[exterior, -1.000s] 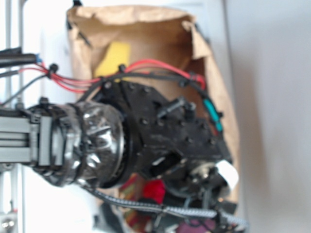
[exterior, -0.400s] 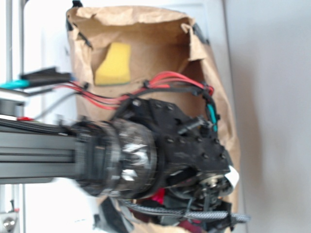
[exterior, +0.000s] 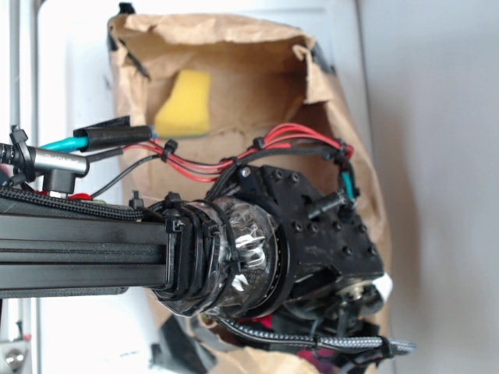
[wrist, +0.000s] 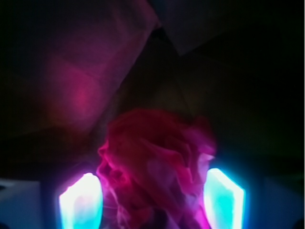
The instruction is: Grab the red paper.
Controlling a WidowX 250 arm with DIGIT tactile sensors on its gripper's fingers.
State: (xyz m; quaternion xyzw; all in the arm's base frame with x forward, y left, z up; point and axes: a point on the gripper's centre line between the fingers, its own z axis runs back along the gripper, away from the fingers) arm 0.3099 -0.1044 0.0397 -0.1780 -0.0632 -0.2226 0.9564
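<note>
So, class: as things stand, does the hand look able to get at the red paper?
Probably yes. In the wrist view the red paper sits between the hand's two glowing fingers, with nothing between them, though contact is unclear.

Red paper glows magenta-red, perhaps tinted by dim light; brown paper bag; yellow sponge; red wires on the black arm.
</note>
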